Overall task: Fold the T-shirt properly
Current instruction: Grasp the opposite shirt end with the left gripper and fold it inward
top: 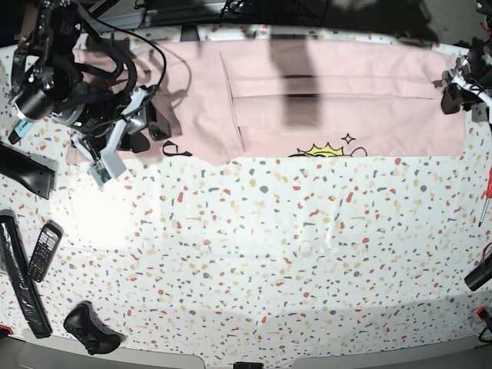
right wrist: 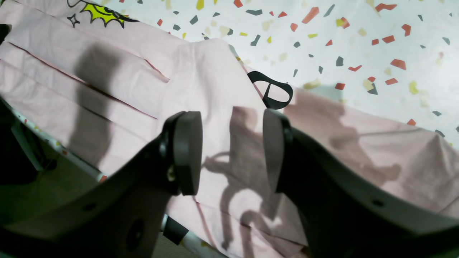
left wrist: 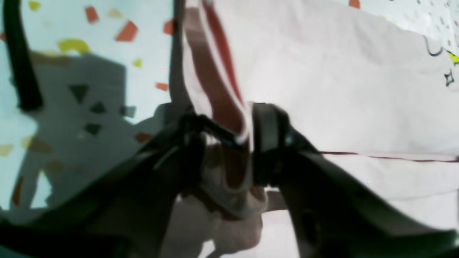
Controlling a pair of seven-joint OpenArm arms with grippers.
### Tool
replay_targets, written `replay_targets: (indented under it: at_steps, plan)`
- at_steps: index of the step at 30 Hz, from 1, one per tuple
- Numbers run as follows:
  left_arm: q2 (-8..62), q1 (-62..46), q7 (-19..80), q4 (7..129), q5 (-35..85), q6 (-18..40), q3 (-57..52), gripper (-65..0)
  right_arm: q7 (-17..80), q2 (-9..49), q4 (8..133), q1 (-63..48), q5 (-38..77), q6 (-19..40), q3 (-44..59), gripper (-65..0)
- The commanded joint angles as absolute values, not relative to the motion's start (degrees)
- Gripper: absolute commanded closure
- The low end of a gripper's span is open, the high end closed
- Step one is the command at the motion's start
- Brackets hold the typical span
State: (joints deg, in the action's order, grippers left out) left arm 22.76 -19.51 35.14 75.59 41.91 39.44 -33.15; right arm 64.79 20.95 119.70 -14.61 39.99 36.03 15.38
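Note:
The pale pink T-shirt (top: 338,84) lies as a long folded band along the table's far edge. Its yellow print (top: 323,150) and a piece of black lettering (top: 175,150) peek out at the near hem. My left gripper (left wrist: 247,141) is shut on a bunched fold of the shirt's edge; in the base view it (top: 453,88) sits at the shirt's right end. My right gripper (right wrist: 229,150) is open and empty, hovering over the shirt (right wrist: 215,82) close to the black lettering (right wrist: 272,89). In the base view it (top: 154,127) is at the shirt's left end.
The speckled white table (top: 269,246) stretches toward the front. At the front left lie a phone (top: 42,250), a long black strip (top: 19,277), a game controller (top: 92,329) and a black bar (top: 27,169). A red tool (top: 486,184) lies at the right edge.

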Motion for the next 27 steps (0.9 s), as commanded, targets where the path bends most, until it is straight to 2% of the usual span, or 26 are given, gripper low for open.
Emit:
replay_targets:
  at_steps: [1, 5, 9, 13, 16, 20, 27]
  plan:
    - [23.7, -19.7, 35.4, 76.1, 42.8, 40.0, -33.4, -16.5, 63.9, 21.4, 120.7, -14.1, 40.7, 36.2, 15.8, -26.7]
    - [23.7, -19.7, 33.2, 76.1, 42.7, 40.0, -33.4, 0.0, 63.9, 21.4, 120.7, -14.1, 40.7, 36.2, 15.8, -26.7]
    - [23.7, -19.7, 26.2, 76.1, 40.5, 40.0, -33.5, 0.0, 63.9, 21.4, 120.7, -14.1, 40.7, 36.2, 15.8, -26.7]
    - [23.8, -18.8, 17.8, 76.1, 32.0, 40.0, -33.9, 0.0, 63.4, 21.4, 120.7, -14.1, 40.7, 36.2, 15.8, -26.7]
    - [23.9, -16.7, 18.7, 76.1, 27.7, 36.4, -35.6, 0.0, 62.0, 21.4, 120.7, -14.1, 40.7, 36.2, 15.8, -26.7]
    - [24.6, -16.1, 20.7, 77.5, 28.1, 36.4, -37.2, 0.0, 61.4, 21.4, 120.7, -14.1, 40.7, 36.2, 15.8, -26.7]
    - [24.2, -20.1, 35.0, 92.4, 39.7, 36.4, -39.0, 0.0, 60.0, 21.4, 120.7, -14.1, 40.7, 36.2, 15.8, -26.7]
